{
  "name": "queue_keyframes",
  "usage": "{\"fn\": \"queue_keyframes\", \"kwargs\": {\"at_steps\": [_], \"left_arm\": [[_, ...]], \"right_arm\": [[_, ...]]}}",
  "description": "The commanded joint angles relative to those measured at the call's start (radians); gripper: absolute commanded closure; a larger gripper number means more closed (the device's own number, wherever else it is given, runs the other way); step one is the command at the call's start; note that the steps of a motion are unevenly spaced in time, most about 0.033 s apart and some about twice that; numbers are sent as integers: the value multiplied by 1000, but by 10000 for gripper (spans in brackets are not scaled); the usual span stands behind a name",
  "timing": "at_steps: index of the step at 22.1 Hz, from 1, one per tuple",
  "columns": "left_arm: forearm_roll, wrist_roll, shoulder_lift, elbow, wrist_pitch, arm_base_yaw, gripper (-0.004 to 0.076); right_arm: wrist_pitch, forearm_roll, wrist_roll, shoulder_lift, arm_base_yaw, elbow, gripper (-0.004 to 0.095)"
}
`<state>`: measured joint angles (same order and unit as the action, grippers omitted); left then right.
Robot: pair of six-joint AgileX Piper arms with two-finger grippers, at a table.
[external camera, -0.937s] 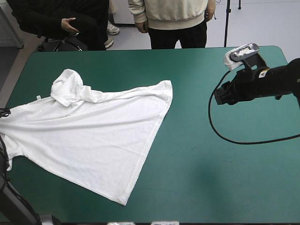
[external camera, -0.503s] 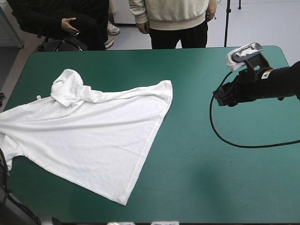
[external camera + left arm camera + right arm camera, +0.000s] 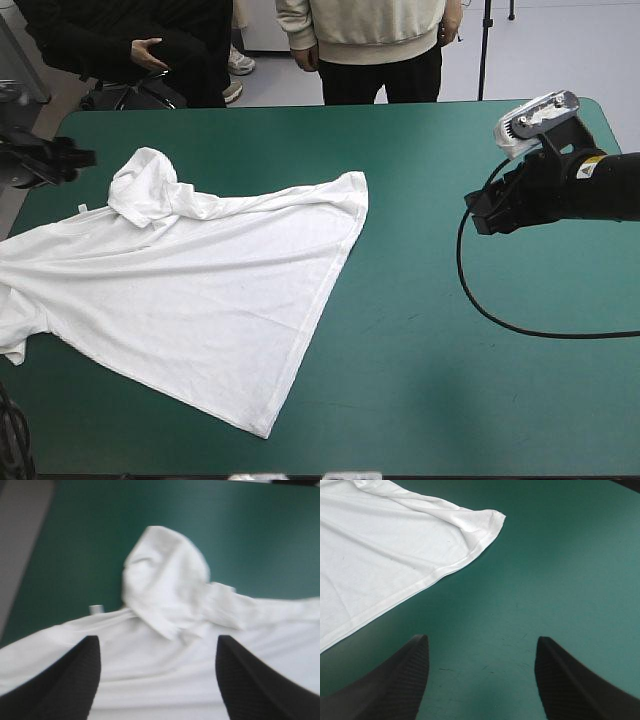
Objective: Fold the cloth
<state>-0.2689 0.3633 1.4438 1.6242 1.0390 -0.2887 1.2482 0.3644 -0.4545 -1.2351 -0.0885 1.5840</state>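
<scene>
Has the teal-green table (image 3: pixel 430 380) bearing the T-shirt (image 3: pixel 190 290) on its left half, spread but skewed, one sleeve (image 3: pixel 140 185) bunched near the far-left corner. Shows both pincers wide and empty: left gripper (image 3: pixel 157 640) aimed at that sleeve, right gripper (image 3: pixel 480 640) over bare cover, well apart from the cloth. Seems the flattening step, no fold made yet; calls next for pinching the sleeve and drawing it out flat

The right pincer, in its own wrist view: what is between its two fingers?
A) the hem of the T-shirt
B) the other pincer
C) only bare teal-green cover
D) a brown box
C: the right pincer stands open over bare teal-green cover, while the T-shirt lies ahead of it, apart from both fingers.
</scene>
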Motion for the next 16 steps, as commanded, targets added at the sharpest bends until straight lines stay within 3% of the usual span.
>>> {"fn": "queue_keyframes", "kwargs": {"at_steps": [1,3,7,13,16], "left_arm": [[-33,24,-90,24,160,156,253],[-45,-18,-102,10,255,264,253],[-40,-60,-191,-158,253,595,254],[106,-204,-255,-454,166,1051,260],[269,-346,-255,-637,131,1256,260]], "right_arm": [[-1,18,7,27,6,21,325],[-1,18,9,27,6,21,326],[-9,18,9,27,6,21,345],[-11,18,9,25,6,21,345],[-15,18,26,25,6,21,345]]}}
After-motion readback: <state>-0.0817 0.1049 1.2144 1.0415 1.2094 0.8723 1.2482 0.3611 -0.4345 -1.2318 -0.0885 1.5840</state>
